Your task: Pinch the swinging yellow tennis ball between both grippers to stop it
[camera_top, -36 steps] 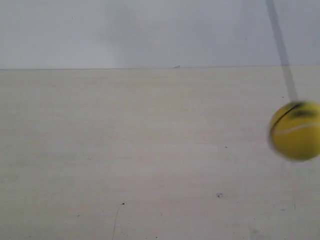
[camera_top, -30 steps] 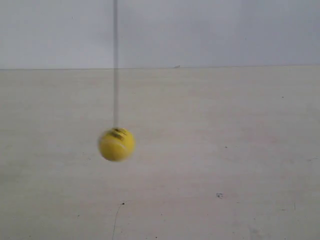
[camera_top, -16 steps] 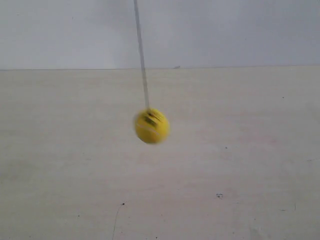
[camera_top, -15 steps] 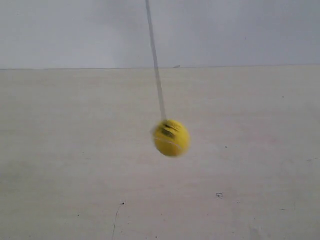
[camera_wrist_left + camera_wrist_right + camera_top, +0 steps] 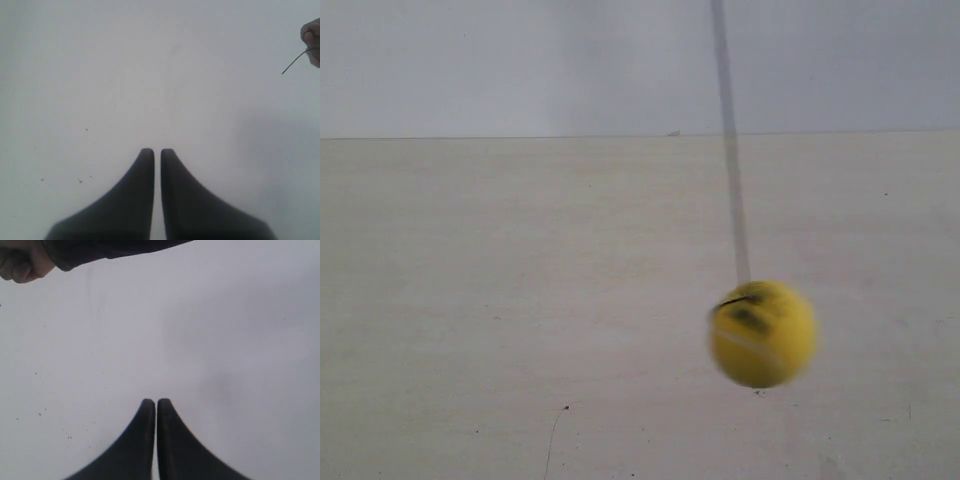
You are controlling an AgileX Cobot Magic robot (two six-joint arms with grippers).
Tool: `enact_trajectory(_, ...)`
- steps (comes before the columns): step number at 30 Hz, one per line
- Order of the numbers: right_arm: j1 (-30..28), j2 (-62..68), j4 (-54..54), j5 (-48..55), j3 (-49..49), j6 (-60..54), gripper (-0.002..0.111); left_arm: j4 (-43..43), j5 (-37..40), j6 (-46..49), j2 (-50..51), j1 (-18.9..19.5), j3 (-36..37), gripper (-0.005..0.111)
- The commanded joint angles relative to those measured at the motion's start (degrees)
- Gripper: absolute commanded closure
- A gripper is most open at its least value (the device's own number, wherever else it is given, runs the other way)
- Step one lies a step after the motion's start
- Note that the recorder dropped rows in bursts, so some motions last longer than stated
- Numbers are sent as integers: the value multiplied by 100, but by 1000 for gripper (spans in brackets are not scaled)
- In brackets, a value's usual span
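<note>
The yellow tennis ball [image 5: 762,334] hangs blurred from a thin string [image 5: 730,150] in the exterior view, right of centre and low over the pale table [image 5: 470,300]. Neither arm shows in that view. In the left wrist view my left gripper [image 5: 157,152] is shut, its black fingers nearly touching with nothing between them, over a plain pale surface. My right gripper [image 5: 156,402] is shut too and holds nothing. The ball appears in neither wrist view.
A person's hand [image 5: 312,42] with a thin dark string end shows at the edge of the left wrist view. A hand [image 5: 22,265] and a dark sleeve [image 5: 110,249] show at the edge of the right wrist view. A grey wall [image 5: 520,60] stands behind the table.
The ball has swung from the exterior view's right edge to the left, then back rightward and lower, growing larger in view. No gripper came into the exterior view.
</note>
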Motion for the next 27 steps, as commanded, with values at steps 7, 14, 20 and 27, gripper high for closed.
enact_trajectory(7, -4, 1498, -882, 137, -1456, -16, 108, 579, 77, -252, 2268, 20, -1658, 102)
enact_trajectory(14, -4, 3492, -1415, 1113, -2343, -141, 108, 2761, 500, -1422, 4218, 20, -2897, 102)
enact_trajectory(20, -4, 4998, -1908, 994, -2343, -505, 108, 3818, 604, -1481, 5579, 20, -3452, 102)
enact_trajectory(27, -4, 6577, -3822, 70, -2343, 223, 108, 5513, 334, -2331, 6696, 20, -3511, 102)
